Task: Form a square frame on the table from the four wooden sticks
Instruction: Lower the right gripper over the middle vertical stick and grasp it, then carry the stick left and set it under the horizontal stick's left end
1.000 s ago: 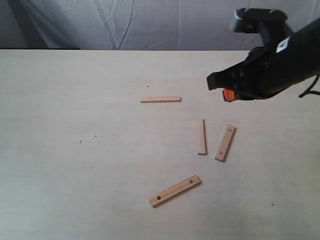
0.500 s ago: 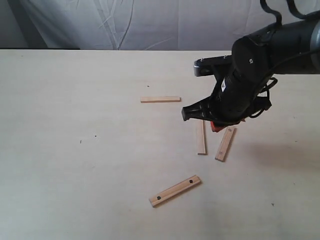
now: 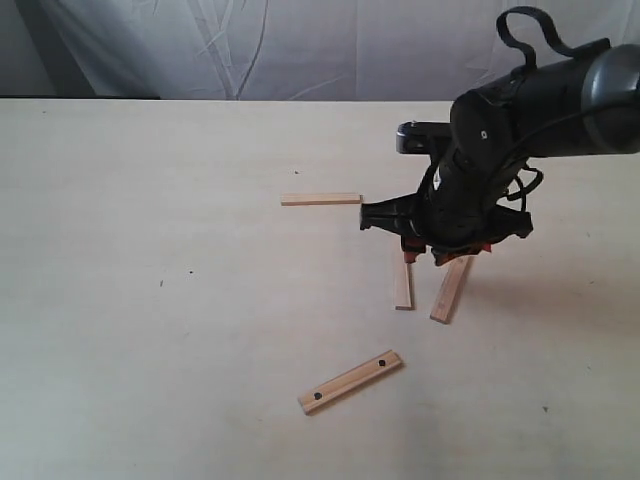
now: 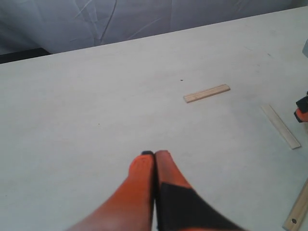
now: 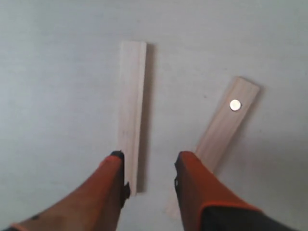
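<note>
Fingers (image 5: 111, 180) of the right gripper (image 5: 150, 161) stand wide apart, empty, tips at the ends of the plain stick (image 5: 132, 106) and the dotted stick (image 5: 222, 126). Left gripper (image 4: 155, 158) is closed, empty.

Spread gripper (image 5: 150, 161) over two sticks (image 5: 132, 106)

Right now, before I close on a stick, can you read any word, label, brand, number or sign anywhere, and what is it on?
None: no view shows any word, label, brand, number or sign that can be read.
The lower dotted stick and the upper dotted stick beside the right claw carry only small round dots, not writing.
The table shows only tiny dark specks.
</note>
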